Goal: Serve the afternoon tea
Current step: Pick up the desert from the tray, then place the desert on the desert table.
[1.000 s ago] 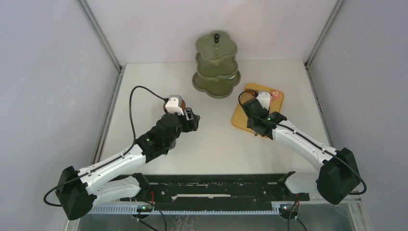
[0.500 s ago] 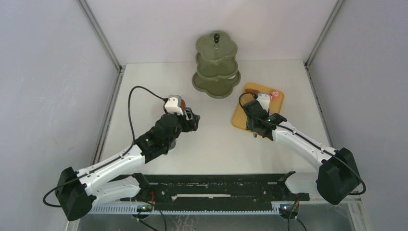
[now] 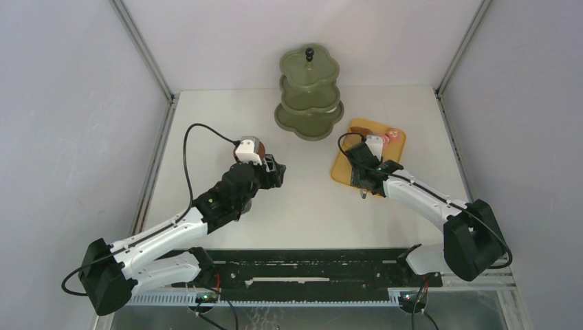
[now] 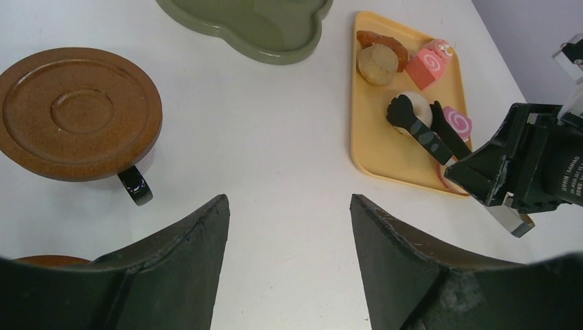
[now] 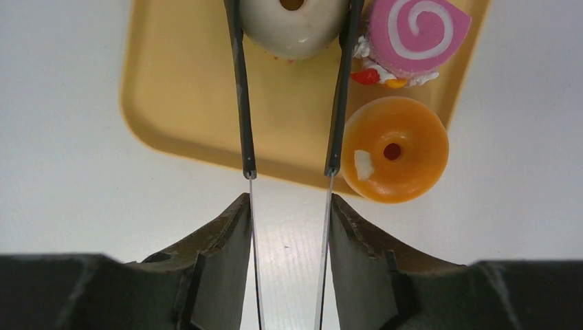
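right arm (image 3: 426, 196): swung a little to the left in the top view
black joint block (image 3: 473, 240): shifted inward from the right edge of the table (image 3: 309, 206), now closer to the arm's white base
forearm: looks shorter from above and lies at a flatter angle toward the orange-yellow tray (image 5: 172, 103)
right gripper (image 5: 289, 206): moved slightly left with the arm, taking the black tongs (image 5: 240, 103) it grips along with it
cable loop at the wrist: nudged left too

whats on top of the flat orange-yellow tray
A white donut between black tongs, two pink swirl cakes, beige bun, brown elongated pastry, orange donut overhanging its edge; tray beneath them hidden.
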Robot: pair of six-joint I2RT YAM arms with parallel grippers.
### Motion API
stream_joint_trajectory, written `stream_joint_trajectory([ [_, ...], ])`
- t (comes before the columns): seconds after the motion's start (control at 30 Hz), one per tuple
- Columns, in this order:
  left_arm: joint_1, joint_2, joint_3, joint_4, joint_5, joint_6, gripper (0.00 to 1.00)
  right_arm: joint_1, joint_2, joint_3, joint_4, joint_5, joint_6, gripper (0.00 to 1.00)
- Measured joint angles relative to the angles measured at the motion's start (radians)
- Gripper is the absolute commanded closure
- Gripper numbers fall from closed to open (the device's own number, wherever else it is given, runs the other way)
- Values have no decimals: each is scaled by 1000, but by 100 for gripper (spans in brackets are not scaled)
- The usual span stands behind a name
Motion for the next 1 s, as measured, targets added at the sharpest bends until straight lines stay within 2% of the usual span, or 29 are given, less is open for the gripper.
stream_joint_trajectory([
  [0.07, 0, 0, 0, 2, 0, 0, 30, -4, 11, -2, 5, -2, -2, 56],
  [0.3, 0, 0, 0, 3, 0, 0, 30, 1, 16, -5, 25, 5, -16, 84],
  [0.77, 0, -45, -36, -6, -13, 0, 30, 168, -123, -17, 26, 91, -23, 87],
  [1.0, 0, -85, -49, -6, -39, 8, 29, 242, -63, 12, 46, 90, -20, 87],
])
